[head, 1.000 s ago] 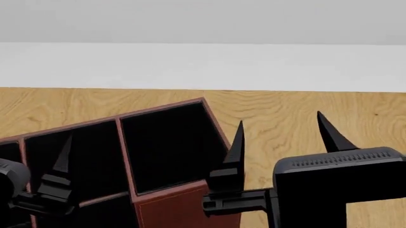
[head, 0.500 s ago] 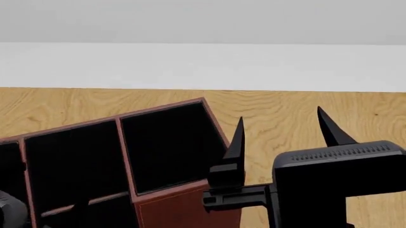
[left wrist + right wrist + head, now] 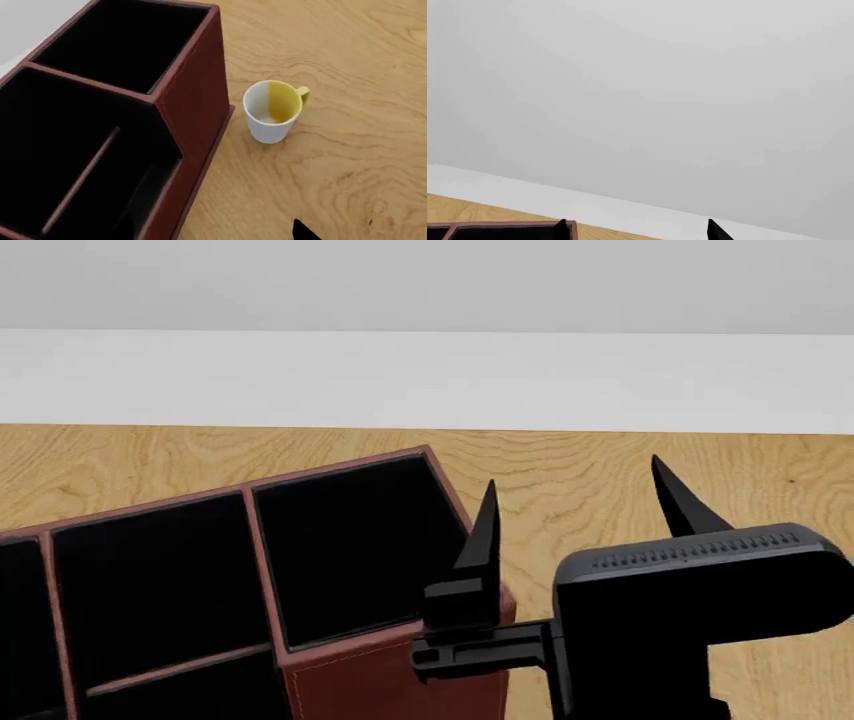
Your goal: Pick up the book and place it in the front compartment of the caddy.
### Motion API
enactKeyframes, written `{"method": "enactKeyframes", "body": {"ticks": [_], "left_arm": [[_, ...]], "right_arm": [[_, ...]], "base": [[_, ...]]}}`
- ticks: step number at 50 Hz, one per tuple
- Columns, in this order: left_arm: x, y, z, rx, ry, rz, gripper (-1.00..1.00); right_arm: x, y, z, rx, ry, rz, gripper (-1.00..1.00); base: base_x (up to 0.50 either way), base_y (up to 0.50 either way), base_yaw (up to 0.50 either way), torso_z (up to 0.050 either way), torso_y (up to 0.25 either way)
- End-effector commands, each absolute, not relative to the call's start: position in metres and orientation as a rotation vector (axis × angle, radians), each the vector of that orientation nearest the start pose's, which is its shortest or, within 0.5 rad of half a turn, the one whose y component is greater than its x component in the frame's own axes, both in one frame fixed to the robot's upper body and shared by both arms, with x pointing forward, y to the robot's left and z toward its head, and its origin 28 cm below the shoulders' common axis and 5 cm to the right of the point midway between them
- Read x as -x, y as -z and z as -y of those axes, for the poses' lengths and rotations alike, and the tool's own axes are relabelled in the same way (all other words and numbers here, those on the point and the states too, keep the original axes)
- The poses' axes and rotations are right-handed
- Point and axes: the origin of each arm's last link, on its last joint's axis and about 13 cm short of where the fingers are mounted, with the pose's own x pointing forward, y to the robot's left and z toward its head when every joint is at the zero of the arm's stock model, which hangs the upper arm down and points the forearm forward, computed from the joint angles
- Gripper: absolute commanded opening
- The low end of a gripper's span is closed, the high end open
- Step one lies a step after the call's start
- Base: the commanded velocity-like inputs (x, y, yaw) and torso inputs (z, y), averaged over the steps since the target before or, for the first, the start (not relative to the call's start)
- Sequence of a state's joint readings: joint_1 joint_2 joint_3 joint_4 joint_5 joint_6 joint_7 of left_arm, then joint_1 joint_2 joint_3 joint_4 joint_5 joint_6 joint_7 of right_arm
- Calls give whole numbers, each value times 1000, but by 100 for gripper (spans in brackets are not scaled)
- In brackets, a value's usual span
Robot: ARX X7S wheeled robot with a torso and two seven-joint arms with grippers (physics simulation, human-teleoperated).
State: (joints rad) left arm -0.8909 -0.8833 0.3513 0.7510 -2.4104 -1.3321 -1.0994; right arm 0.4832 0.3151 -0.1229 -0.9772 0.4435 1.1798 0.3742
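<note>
The book shows in no view. The dark red caddy [image 3: 387, 675] with black lining fills the lower left of the head view. Its front compartment [image 3: 187, 690] sits behind a lower stepped wall [image 3: 175, 200]. My right gripper [image 3: 574, 505] is open beside the caddy's right end, pointing up, its left fingertip [image 3: 483, 515] over the caddy's corner. In the right wrist view the gripper [image 3: 637, 232] holds nothing. My left gripper [image 3: 220, 236] hovers above the caddy's edge. One fingertip [image 3: 303, 233] shows far to the side, the other is lost against the black lining.
A white mug [image 3: 270, 112] with a yellow inside stands upright on the wooden table [image 3: 601, 455], close to the caddy's tall end wall. A pale wall [image 3: 427, 380] rises behind the table's far edge.
My left gripper has dropped out of the head view at the lower left. My right gripper has shifted slightly left, still open.
</note>
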Motion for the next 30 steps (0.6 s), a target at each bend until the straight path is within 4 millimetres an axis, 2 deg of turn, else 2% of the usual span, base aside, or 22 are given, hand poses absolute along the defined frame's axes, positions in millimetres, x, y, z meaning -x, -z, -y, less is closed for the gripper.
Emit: {"method": "enactKeyframes", "body": {"ticks": [1,19,30], "left_arm": [[-130,-263,-252,-522,837,-701,100],[-140,-277,-247,-709,964,-877,100],[-144,-281,-238,-788,996,-892,100]], "right_arm": [[-200,-209,96,182,-68,219,100],[-202,-201,95,180,-73,205,100],[-201,-199,96,179,-68,203,100]], "base": [[0,0,0,0,0],[0,0,0,0,0],[0,0,0,0,0]]}}
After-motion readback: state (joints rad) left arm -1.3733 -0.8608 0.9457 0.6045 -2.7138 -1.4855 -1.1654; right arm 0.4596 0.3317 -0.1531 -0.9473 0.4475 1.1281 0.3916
